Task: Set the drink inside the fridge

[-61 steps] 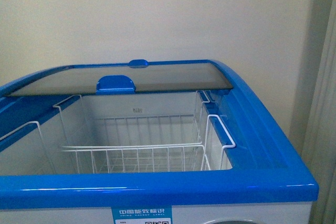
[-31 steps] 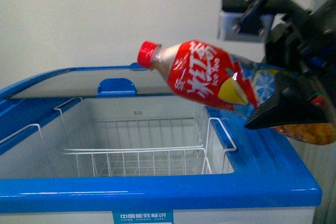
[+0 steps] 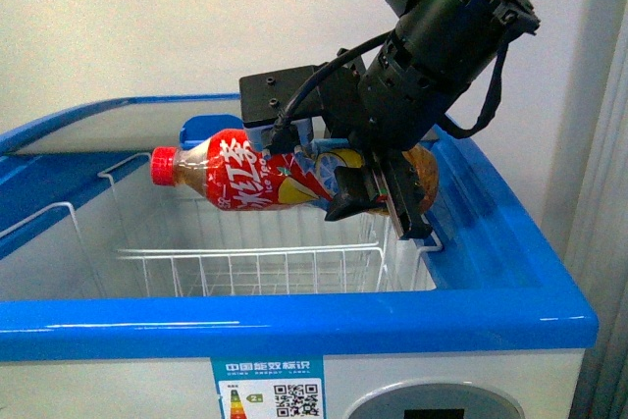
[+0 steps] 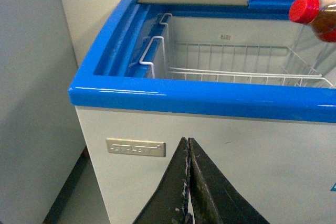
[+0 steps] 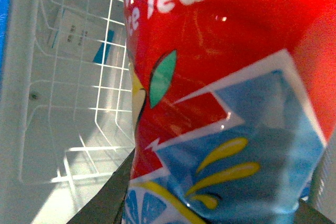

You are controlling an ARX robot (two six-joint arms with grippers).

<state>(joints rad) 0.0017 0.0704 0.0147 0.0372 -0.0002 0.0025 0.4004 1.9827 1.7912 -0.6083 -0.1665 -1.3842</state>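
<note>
My right gripper (image 3: 378, 198) is shut on the drink (image 3: 245, 179), a plastic bottle with a red cap and a red label, held lying on its side with the cap pointing left above the open fridge (image 3: 294, 326). The drink's label fills the right wrist view (image 5: 210, 103), with wire basket bars (image 5: 79, 103) beneath it. The fridge is a white chest freezer with a blue rim. My left gripper (image 4: 188, 145) is shut and empty, low in front of the fridge's white front wall (image 4: 252, 156). The drink's cap (image 4: 304, 9) shows in the left wrist view.
White wire baskets (image 3: 255, 272) hang inside the open fridge. The glass lid (image 3: 88, 139) is slid to the back, with a blue handle (image 3: 201, 130). A beige wall stands behind, a curtain (image 3: 603, 193) at the right. A grey panel (image 4: 31, 103) stands left of the fridge.
The right arm has come into view and carried the drink down and to the left, from above the right rim to over the basket opening. The bottle now lies nearly level.
</note>
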